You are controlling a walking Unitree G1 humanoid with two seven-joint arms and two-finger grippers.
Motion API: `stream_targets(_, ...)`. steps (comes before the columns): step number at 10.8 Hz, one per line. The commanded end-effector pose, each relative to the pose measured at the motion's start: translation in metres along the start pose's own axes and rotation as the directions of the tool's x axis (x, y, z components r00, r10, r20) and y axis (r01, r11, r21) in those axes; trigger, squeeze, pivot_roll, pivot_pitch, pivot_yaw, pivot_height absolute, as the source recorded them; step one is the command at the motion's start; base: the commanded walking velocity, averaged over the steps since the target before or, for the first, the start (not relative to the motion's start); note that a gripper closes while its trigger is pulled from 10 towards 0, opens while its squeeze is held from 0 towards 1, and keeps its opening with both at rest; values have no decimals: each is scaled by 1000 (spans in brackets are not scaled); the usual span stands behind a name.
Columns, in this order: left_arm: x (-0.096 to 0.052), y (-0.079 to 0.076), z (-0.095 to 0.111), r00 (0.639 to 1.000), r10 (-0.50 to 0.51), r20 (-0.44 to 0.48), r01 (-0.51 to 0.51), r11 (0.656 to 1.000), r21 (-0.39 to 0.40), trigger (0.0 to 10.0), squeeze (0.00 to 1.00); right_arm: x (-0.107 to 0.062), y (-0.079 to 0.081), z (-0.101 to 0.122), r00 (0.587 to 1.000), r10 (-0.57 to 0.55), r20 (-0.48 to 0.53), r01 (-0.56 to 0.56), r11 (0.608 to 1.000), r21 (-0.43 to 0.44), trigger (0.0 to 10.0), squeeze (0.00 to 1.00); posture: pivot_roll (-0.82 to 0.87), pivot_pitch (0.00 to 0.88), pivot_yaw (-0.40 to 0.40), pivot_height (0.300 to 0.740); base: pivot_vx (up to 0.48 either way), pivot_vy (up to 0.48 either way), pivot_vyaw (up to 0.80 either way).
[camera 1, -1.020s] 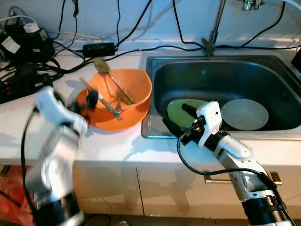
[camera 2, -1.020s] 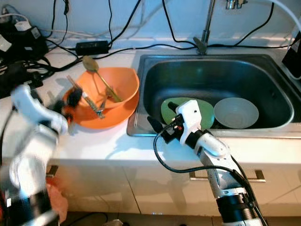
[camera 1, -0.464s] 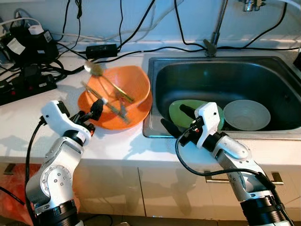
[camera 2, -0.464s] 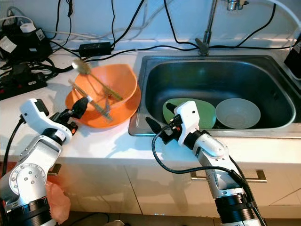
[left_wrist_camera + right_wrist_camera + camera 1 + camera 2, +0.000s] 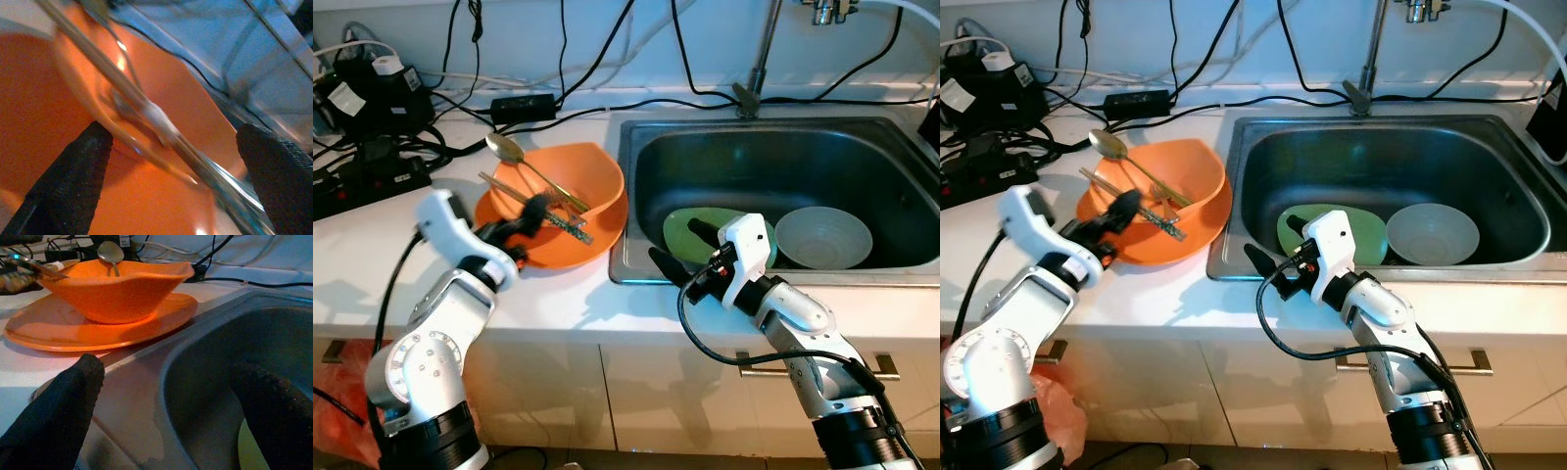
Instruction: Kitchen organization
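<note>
Currently the left claw (image 5: 530,211) sits at the near-left rim of the orange bowl (image 5: 570,211), fingers spread wide. In the left wrist view its two fingertips (image 5: 73,181) stand well apart, with the bowl rim and a metal utensil handle (image 5: 161,125) crossing between them; whether either pad touches the rim cannot be told. No item is gripped.

The bowl rests on an orange plate (image 5: 88,330) on the white desk (image 5: 568,304), just left of the sink (image 5: 783,186). A spoon (image 5: 514,155) and other utensils (image 5: 558,220) lie across the bowl, the spoon's head projecting over its left rim.

The right claw (image 5: 677,245) hovers at the near-left corner of the sink, fingers wide apart. One finger (image 5: 54,411) is over the desk edge, the other (image 5: 274,411) over the basin. It holds nothing.

Inside the sink, a green plate (image 5: 695,227) lies near the left side, partly behind the right wrist, and a grey bowl (image 5: 822,237) sits to its right.

Black cables (image 5: 460,88) and a power strip (image 5: 362,181) occupy the far-left desk.
</note>
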State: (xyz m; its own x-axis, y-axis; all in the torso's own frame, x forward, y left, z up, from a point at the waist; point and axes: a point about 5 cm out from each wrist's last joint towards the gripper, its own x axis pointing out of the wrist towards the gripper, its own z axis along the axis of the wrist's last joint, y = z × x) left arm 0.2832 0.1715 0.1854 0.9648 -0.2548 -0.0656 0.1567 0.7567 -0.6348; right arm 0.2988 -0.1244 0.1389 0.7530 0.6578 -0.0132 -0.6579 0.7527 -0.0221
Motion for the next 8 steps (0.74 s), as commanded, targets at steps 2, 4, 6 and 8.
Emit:
stream_targets(2, -4, -10, -5, 993, -94, -65, 93, 996, -12, 10000, 0, 4, -1, 3, 1000, 3, 2, -3, 1000, -12, 10000, 0, 169, 20, 79, 740, 0, 0, 0)
stream_targets(4, -11, -15, -8, 985, -136, -107, 128, 989, -73, 10000, 0, 4, -3, 3, 1000, 0, 1, 0, 1000, -15, 10000, 0, 173, 18, 75, 740, 0, 0, 0)
stream_targets(6, -14, -13, -6, 984, -138, -114, 131, 989, -66, 10000, 0, 5, -3, 3, 1000, 2, 2, -2, 1000, -15, 10000, 0, 178, 17, 73, 740, 0, 0, 0)
stream_targets(8, -14, -15, 3, 986, -144, -81, 138, 987, -78, 10000, 0, 6, -2, 2, 1000, 5, 1, -5, 1000, -12, 10000, 0, 181, 18, 71, 740, 0, 0, 0)
